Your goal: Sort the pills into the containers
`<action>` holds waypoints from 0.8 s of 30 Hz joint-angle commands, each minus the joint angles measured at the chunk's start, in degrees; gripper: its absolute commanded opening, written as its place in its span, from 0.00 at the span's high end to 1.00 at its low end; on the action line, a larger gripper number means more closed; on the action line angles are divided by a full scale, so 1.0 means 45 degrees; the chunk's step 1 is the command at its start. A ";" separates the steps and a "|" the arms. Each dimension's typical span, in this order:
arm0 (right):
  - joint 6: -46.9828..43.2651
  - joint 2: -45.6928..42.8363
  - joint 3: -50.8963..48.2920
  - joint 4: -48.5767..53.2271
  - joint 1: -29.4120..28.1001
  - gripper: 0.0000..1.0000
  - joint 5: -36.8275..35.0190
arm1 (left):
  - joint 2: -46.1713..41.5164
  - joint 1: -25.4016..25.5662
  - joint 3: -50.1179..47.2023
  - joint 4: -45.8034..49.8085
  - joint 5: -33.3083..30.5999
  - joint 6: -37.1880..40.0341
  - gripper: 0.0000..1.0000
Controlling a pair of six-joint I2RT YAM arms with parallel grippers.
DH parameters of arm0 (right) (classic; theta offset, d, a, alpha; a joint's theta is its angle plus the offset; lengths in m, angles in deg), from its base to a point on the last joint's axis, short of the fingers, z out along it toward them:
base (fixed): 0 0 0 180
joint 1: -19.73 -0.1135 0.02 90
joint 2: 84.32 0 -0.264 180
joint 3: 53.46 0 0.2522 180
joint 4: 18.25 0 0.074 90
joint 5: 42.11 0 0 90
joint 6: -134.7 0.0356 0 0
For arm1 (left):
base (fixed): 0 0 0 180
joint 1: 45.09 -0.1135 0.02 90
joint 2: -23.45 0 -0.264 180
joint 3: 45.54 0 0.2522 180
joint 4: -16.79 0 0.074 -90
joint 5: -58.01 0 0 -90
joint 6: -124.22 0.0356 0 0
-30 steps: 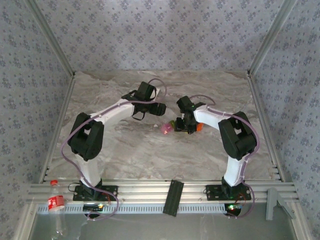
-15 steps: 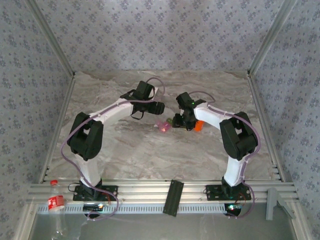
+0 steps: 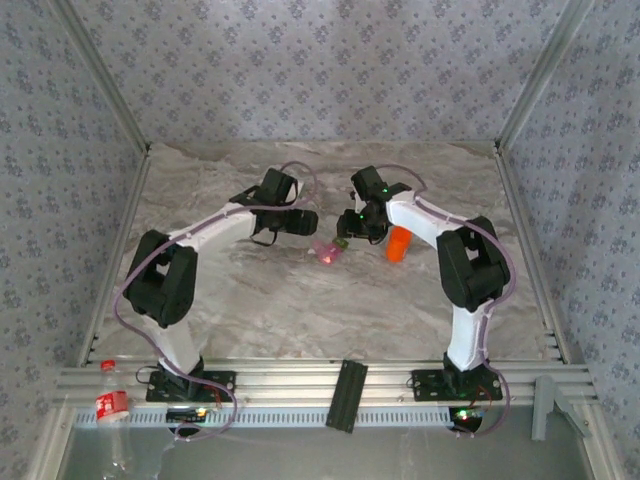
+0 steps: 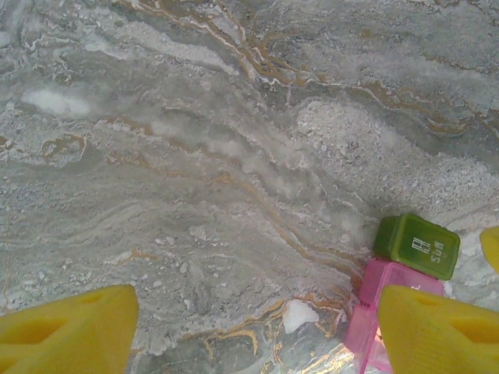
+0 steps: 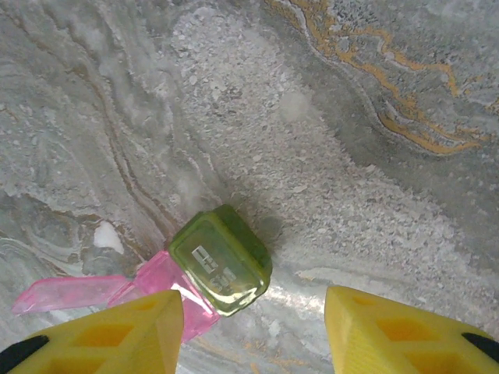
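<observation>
The joined containers sit mid-table, the olive-green compartment [image 3: 341, 243] [image 4: 417, 245] [image 5: 222, 259] with its lid closed. The pink compartment [image 3: 326, 253] [image 4: 390, 282] [image 5: 160, 279] has its clear pink lid [image 5: 69, 292] flapped open. One white pill [image 4: 299, 315] [image 5: 107, 236] lies on the marble beside the pink one. My left gripper [image 3: 306, 222] [image 4: 257, 335] hovers open just left of the pair, its right finger [image 4: 437, 327] over the pink box. My right gripper [image 3: 350, 228] [image 5: 253, 335] is open above the green box, holding nothing.
An orange bottle [image 3: 398, 243] stands upright just right of the right gripper. Patterned walls and metal posts bound the marble table [image 3: 250, 300]. A black block [image 3: 347, 395] and a plastic bottle [image 3: 112, 405] rest at the near rail.
The right gripper has drawn back and leftward off the orange bottle, which now stands uncovered. The left arm has swung slightly left and lower toward the containers.
</observation>
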 commanded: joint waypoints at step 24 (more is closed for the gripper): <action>-0.0481 0.1476 0.0750 0.0516 -0.0053 0.48 0.0337 | -0.0665 -0.0274 -0.0750 -0.0150 0.0374 -0.0708 0.27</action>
